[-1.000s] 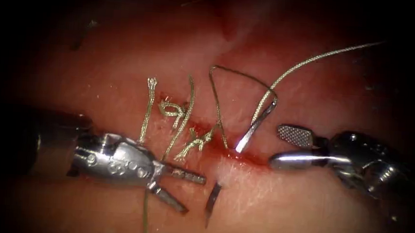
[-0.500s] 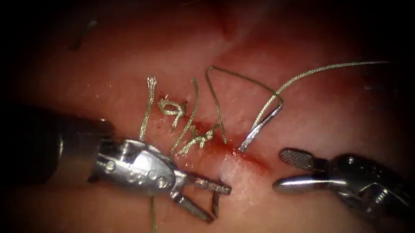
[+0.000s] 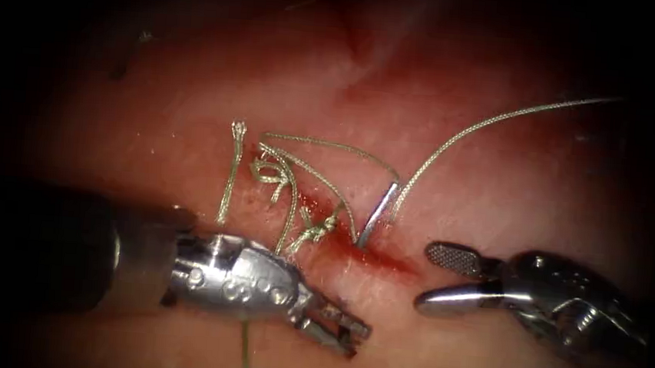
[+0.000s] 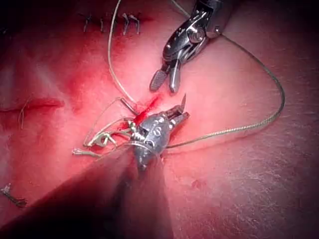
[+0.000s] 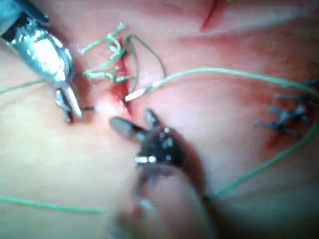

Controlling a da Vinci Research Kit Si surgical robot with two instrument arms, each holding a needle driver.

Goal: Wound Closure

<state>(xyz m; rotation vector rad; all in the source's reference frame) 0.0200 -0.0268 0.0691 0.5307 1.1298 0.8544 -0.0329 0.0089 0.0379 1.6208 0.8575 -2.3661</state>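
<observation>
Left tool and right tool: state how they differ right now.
The left tool has its jaws shut on the needle's point end, below the cut; the right tool has its jaws open and holds nothing.

The left tool reaches in from the endoscope view's left, the right tool from its right, beside the cut's right end.

The needle's swaged end, with the thread, stands out of the tissue above the cut.

Both are silver, two-jawed needle drivers.

left tool [image 3: 349,338]: jaws closed, low near centre | right tool [image 3: 444,278]: jaws parted, empty
</observation>
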